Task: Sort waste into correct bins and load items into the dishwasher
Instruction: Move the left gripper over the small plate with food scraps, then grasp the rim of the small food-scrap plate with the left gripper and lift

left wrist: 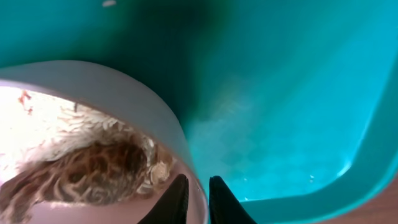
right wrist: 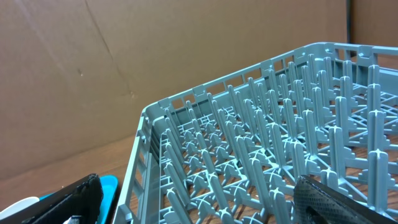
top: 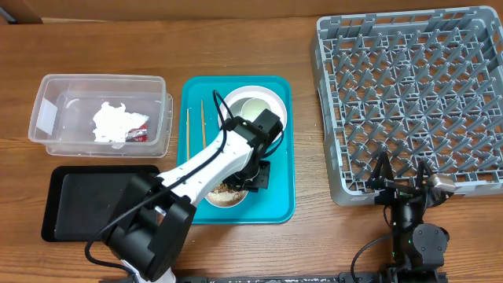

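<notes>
Where the left gripper [left wrist: 198, 204] meets it, a white bowl [left wrist: 134, 102] has its thin rim caught between two black fingers [left wrist: 176, 200]. One finger is inside and one outside, drawn close and clamped on the wall. The bowl is smooth and glossy. It holds pale rice grains [left wrist: 93, 127] around a brown, stringy scrap [left wrist: 93, 171]. It sits at the robot's end of the teal tray [top: 279, 200], a shiny plastic rectangle with rounded corners and a raised lip.

At the far end of that tray lies a round white dish [top: 271, 96] with a small pale cup [top: 255, 108] inside it. Two thin wooden chopsticks [top: 188, 126] lie side by side along the tray's left edge.

To the left of the tray stands the clear tub [top: 47, 118], see-through plastic with soft corners. A crumpled white napkin [top: 112, 122] lies in it, and a red wrapper [top: 138, 134] touches the napkin's right side. Nearer the robot is the black tray [top: 78, 204], flat, shallow and matte.

Well apart on the right sits the dish rack [top: 409, 86], square grey plastic with a lattice floor and rows of upright pegs. The right gripper [top: 403, 177] hovers at its near edge with its jaws spread wide and nothing between them.

Everything rests on a wooden table [top: 236, 39] with warm brown grain. Behind the rack, the right wrist view shows a plain brown board [right wrist: 93, 62] creased like cardboard.
</notes>
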Action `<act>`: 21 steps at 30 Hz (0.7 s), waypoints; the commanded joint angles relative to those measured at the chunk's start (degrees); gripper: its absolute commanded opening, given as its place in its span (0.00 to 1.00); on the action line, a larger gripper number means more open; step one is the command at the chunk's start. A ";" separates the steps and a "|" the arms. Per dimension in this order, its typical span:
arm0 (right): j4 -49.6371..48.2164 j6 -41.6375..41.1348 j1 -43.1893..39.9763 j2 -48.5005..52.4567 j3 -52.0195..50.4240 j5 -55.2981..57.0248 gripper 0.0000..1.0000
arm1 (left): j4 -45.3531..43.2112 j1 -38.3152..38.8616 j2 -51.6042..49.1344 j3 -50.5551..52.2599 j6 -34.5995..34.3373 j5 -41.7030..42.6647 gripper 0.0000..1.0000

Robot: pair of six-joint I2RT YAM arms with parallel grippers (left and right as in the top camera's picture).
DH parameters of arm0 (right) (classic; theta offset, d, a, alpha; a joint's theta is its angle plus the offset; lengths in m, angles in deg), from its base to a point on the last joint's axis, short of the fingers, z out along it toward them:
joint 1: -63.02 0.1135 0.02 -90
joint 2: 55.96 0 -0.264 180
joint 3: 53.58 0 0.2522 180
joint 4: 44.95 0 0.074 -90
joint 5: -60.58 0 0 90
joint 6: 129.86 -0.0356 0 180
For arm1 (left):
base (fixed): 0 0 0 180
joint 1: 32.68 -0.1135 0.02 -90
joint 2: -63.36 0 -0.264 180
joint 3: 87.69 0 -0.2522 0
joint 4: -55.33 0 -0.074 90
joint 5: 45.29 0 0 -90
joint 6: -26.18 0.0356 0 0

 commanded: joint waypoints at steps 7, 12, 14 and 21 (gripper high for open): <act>-0.28 0.35 -0.17 -0.66 -0.59 0.57 1.00 | -0.24 0.63 1.29 -0.24 -0.79 0.81 0.04; -0.28 0.35 -0.17 -0.66 -0.59 0.57 1.00 | 4.42 0.72 1.33 -4.50 -0.76 -1.05 0.04; -0.28 0.37 -0.17 -0.66 -0.59 0.57 1.00 | 5.66 0.72 1.36 -6.14 -0.79 -0.92 0.04; -0.28 0.37 -0.17 -0.66 -0.57 0.57 1.00 | 11.21 0.55 6.49 -9.66 -1.25 -0.50 0.04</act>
